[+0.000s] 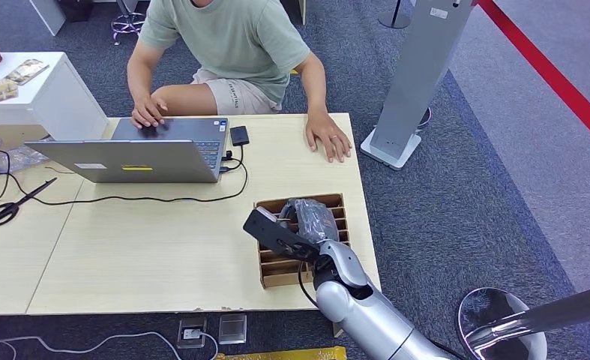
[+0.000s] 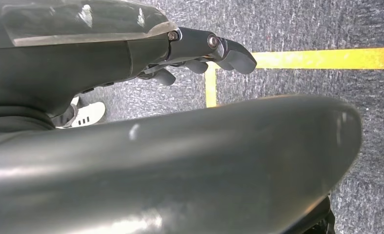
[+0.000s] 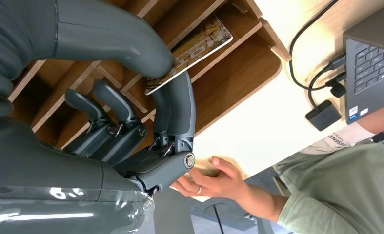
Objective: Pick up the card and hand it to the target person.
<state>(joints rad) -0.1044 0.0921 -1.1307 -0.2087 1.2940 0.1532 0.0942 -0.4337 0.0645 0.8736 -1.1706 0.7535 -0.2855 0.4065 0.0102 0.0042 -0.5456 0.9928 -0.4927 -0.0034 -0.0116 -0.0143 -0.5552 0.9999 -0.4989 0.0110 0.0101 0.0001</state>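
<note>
The robot's right hand (image 1: 312,220) is down over the slotted wooden rack (image 1: 275,271) at the near corner of the counter (image 1: 164,240). In the right wrist view the card (image 3: 192,47) sits pinched between the thick thumb and the dark fingers (image 3: 179,105), its far end still lying along a divider of the rack (image 3: 238,73); the other fingers are curled loosely beside it. So the card is in the grip but, as far as I can judge, not yet clear of its slot.

To do this step well, I'd say the pinch should hold firm while the hand draws the card out along the line of the dividers, not across them, since a sideways pull could catch the card's edge on the wood or drag the light rack along the counter. Only a short stretch of the card is held, so a jerk might twist it loose.

The person (image 1: 232,45) sits beyond the rack, one hand (image 1: 327,136) flat on the counter on the rack's far side, the other on the laptop (image 1: 157,150). Once free, the card should travel toward that resting hand.

The left hand (image 2: 199,53) hangs over the carpet, fingers loosely curled, holding nothing.
</note>
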